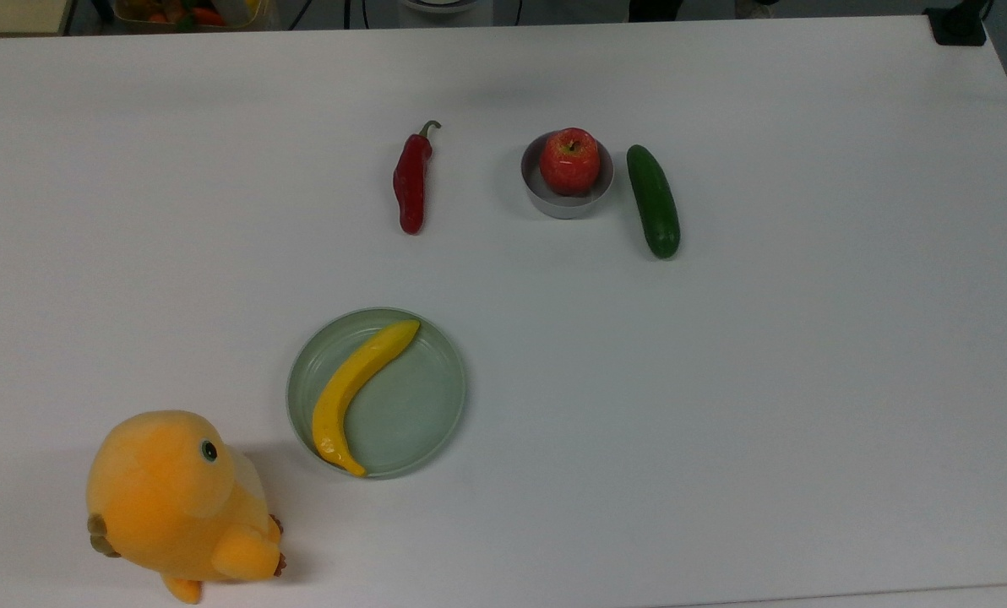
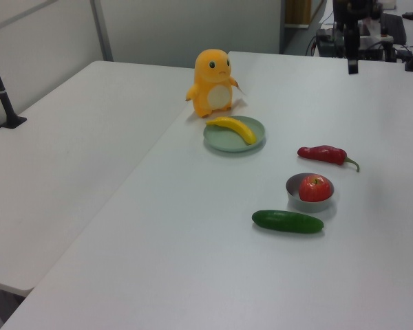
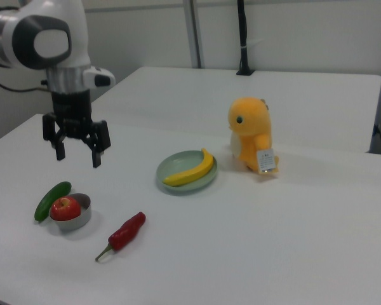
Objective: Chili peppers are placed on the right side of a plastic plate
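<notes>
The white bench (image 1: 723,380) carries everything. In the top view, an orange plush toy (image 1: 174,502) stands at the lower left, just beside the pale green plastic plate (image 1: 419,414), on whose left half a yellow banana (image 1: 356,393) lies. A dark green cucumber (image 1: 653,200) lies just beside a small grey bowl (image 1: 567,203), in which a red apple (image 1: 569,160) is held. The chili pepper (image 1: 410,179) lies flat on the bench, well apart from the plate, between the plate and the far edge in the top view, with its green stem pointed away from the plate. Nothing is seen lying between the chili and the plate's bare half. In the right view, the end effector (image 3: 77,154) is seen hanging above the bench, beyond the bowl and cucumber, with its fingers spread wide; nothing is held or touched.
</notes>
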Controlling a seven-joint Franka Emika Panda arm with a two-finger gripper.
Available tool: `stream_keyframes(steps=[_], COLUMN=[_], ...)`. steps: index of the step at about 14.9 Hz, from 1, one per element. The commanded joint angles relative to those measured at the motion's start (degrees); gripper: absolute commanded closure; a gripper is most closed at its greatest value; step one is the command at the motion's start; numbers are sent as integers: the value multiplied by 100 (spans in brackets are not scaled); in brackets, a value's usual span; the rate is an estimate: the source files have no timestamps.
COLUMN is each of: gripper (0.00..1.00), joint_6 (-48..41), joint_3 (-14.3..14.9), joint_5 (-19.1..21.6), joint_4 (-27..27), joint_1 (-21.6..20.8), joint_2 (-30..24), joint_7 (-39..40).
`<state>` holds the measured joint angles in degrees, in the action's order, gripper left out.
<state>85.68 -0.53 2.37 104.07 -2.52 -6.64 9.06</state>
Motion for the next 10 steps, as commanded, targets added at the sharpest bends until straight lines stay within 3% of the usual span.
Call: stream_keyframes(steps=[1, 10], gripper=[0, 0], joint_6=[63, 2011], joint_3=[1, 1], joint_5=[-52, -289], joint_4=[807, 2468], joint_1=[6, 33], joint_2=[-276, -268], joint_7=[280, 289])
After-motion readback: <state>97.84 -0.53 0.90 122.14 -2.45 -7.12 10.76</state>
